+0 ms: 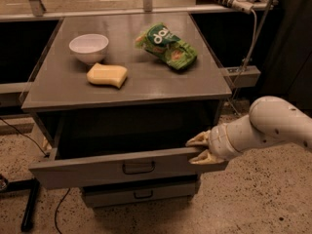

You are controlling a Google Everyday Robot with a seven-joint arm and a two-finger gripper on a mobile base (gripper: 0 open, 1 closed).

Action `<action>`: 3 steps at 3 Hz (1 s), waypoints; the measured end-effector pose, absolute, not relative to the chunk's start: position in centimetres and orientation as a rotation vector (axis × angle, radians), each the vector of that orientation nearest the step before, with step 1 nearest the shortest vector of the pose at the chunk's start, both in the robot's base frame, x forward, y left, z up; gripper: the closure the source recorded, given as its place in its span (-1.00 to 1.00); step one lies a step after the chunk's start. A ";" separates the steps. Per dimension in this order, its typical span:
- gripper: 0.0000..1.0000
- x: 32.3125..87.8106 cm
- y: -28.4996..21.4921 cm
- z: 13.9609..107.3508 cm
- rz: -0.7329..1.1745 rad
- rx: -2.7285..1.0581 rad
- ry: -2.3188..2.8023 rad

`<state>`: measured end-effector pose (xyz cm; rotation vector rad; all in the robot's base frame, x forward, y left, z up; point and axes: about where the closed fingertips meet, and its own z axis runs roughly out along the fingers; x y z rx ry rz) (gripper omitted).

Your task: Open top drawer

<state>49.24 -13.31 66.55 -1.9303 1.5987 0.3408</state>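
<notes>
A lower drawer (113,195) shows only as a strip under the top drawer (87,170), which stands pulled out of the cabinet (146,84) toward the camera. Its long front runs left to right, with the black handle (138,167) at the centre. Its inside is too dark to read.

The gripper (199,149) sits at the front's right end, fingers (197,140) parted with the top rim between them; the arm (273,126) is cut off at the right edge.

Farther back lie a yellow sponge (107,75), a white bowl (88,48) and a green bag (167,47).
</notes>
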 end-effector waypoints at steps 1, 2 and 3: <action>0.76 45.7 -14.0 69.1 0.271 -1.934 1.607; 1.00 42.1 -14.4 69.9 0.246 -1.934 1.629; 0.63 42.1 -14.4 69.9 0.246 -1.934 1.629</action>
